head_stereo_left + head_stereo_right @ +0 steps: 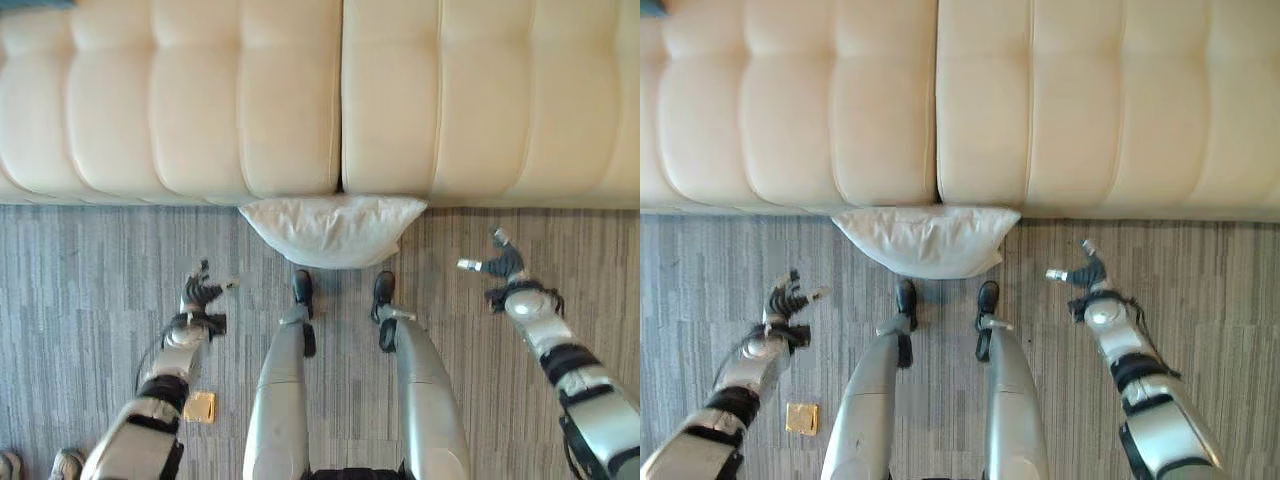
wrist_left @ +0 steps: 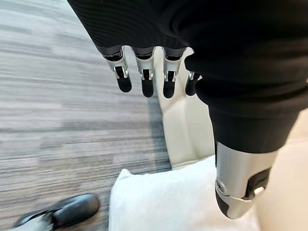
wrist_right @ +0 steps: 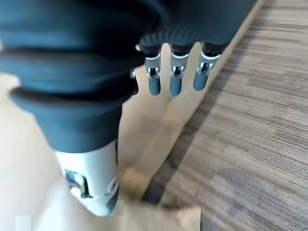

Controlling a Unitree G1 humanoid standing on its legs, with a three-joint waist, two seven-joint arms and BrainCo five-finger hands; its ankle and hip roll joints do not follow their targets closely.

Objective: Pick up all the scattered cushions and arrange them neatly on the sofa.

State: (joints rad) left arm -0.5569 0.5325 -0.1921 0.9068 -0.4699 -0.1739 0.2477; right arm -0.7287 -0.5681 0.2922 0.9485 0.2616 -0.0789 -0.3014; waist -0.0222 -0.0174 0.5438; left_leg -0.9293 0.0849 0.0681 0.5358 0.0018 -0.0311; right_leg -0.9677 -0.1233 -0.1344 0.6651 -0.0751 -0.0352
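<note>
The long cream tufted leather sofa (image 1: 340,100) stretches across in front of me with a blue-grey thing resting on it at the far left corner, and a plump white fabric cushion (image 1: 335,230) lies on the grey striped carpet (image 1: 90,270), pressed against the sofa's front edge where its two seats meet. My left hand (image 1: 198,293) and right hand (image 1: 500,264) hang over the carpet on either side of that cushion, both apart from it, fingers straight and relaxed, holding nothing. A small flat golden square (image 1: 200,406) lies on the carpet by my left arm.
</note>
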